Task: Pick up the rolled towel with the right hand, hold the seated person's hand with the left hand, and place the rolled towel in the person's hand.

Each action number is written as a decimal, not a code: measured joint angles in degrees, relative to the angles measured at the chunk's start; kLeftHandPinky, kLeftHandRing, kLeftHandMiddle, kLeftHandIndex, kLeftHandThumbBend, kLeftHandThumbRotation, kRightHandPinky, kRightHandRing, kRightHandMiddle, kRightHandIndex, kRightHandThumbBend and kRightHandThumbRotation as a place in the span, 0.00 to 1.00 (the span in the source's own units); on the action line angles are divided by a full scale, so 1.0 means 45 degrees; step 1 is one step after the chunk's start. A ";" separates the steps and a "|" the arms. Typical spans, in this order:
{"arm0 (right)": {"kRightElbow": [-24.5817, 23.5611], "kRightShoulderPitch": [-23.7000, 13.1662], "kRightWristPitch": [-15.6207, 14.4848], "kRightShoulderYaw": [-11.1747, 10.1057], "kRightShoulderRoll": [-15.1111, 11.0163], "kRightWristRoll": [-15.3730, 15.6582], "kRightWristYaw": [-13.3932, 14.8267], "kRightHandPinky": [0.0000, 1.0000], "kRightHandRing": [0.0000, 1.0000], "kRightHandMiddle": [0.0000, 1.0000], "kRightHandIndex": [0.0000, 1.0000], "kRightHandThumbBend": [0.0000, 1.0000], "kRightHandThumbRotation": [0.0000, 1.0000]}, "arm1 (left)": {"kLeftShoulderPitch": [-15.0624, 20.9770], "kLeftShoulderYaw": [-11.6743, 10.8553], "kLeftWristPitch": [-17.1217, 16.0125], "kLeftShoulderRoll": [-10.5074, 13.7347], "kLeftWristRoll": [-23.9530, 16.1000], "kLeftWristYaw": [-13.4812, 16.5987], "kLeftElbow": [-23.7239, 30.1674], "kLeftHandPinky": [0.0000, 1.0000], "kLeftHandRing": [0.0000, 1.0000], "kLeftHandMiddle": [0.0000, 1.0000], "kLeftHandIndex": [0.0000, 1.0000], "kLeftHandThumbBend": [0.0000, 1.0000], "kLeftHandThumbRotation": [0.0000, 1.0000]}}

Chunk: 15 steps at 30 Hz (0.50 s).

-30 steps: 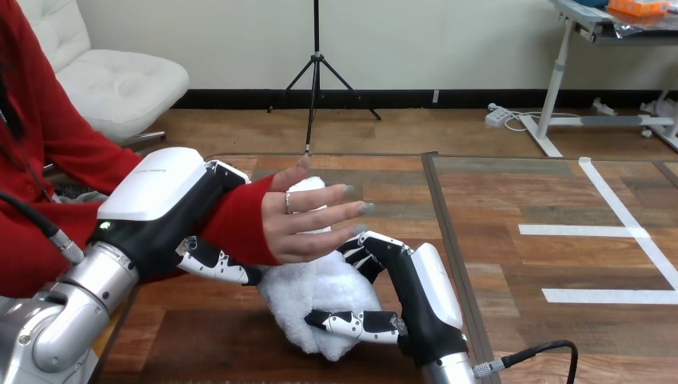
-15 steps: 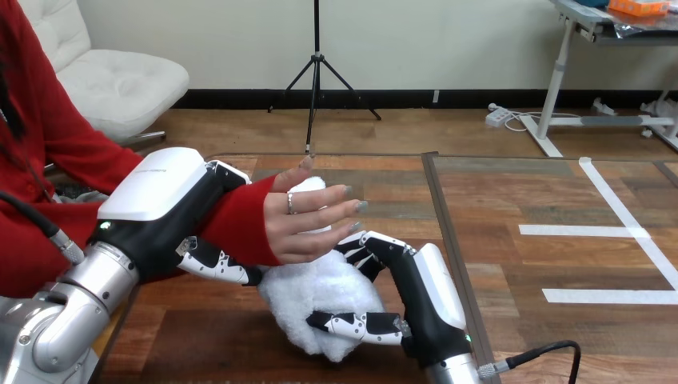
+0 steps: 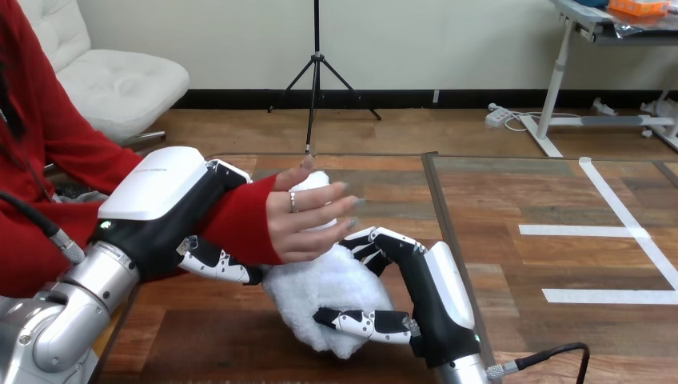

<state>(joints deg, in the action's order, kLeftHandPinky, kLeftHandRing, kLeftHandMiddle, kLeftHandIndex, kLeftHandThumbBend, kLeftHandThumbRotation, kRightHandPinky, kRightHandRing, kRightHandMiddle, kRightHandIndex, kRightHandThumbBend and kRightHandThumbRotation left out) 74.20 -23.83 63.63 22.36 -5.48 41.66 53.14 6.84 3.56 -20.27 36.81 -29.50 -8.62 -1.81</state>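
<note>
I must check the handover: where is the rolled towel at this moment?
In the head view's lower middle, the rolled towel sits in the right hand, its upper part covered by the person's hand.

Left hand (image 3: 164, 228) and right hand (image 3: 428, 300): black bodies, white shells, silver arms.
The left hand's back carries a broad, smooth white shell with rounded corners; the right hand's shell is narrower and longer. Fingers (image 3: 209, 265) on both are jointed in black and white segments. A small green light shows at the left hand's base. The left arm (image 3: 56, 324) is ribbed, polished silver; the right arm (image 3: 465, 374) is silver too.
</note>
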 measured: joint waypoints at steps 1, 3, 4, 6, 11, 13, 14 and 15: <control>-0.0004 0.0000 0.0023 0.0002 -0.0013 0.0019 0.0047 0.39 0.44 0.51 0.53 0.77 0.11 | 0.0000 -0.0006 -0.0011 -0.0004 0.0000 0.0002 0.0000 0.25 0.30 0.35 0.37 0.93 0.00; -0.0016 0.0000 0.0061 0.0006 -0.0045 0.0064 0.0127 0.39 0.44 0.51 0.53 0.77 0.12 | 0.0000 -0.0015 -0.0037 -0.0005 0.0000 0.0005 0.0000 0.25 0.30 0.35 0.37 0.93 0.00; -0.0022 0.0000 0.0080 0.0006 -0.0091 0.0105 0.0179 0.39 0.44 0.51 0.53 0.77 0.12 | 0.0000 -0.0019 -0.0051 -0.0005 0.0000 0.0007 0.0000 0.25 0.30 0.35 0.37 0.93 0.00; -0.0041 0.0000 0.0131 0.0007 -0.0167 0.0186 0.0274 0.39 0.44 0.51 0.54 0.77 0.12 | -0.0001 -0.0030 -0.0086 -0.0005 0.0000 0.0007 0.0000 0.25 0.30 0.35 0.37 0.93 0.00; -0.0113 0.0005 0.0296 0.0016 -0.0294 0.0328 0.0461 0.39 0.44 0.51 0.54 0.76 0.12 | -0.0002 -0.0042 -0.0158 -0.0005 0.0001 0.0008 0.0000 0.25 0.30 0.35 0.37 0.93 0.00; -0.0160 0.0011 0.0383 0.0016 -0.0344 0.0352 0.0537 0.39 0.44 0.51 0.54 0.76 0.11 | -0.0003 -0.0046 -0.0179 -0.0005 0.0001 0.0009 0.0000 0.26 0.30 0.36 0.37 0.92 0.00; -0.0188 0.0015 0.0439 0.0016 -0.0362 0.0367 0.0586 0.39 0.44 0.51 0.54 0.76 0.11 | -0.0003 -0.0049 -0.0187 -0.0006 0.0001 0.0008 0.0000 0.26 0.30 0.36 0.37 0.92 0.00; -0.0230 0.0021 0.0494 0.0016 -0.0377 0.0389 0.0639 0.39 0.44 0.51 0.54 0.77 0.10 | -0.0003 -0.0050 -0.0190 -0.0005 0.0001 0.0009 0.0000 0.26 0.31 0.36 0.37 0.92 0.00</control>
<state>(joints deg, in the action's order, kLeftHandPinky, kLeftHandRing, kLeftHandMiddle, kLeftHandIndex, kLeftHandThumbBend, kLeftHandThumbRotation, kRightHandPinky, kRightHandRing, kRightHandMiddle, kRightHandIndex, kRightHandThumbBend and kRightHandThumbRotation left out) 73.17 -23.73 65.85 22.43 -7.18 43.41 56.01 6.82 3.34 -21.13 36.78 -29.49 -8.58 -1.81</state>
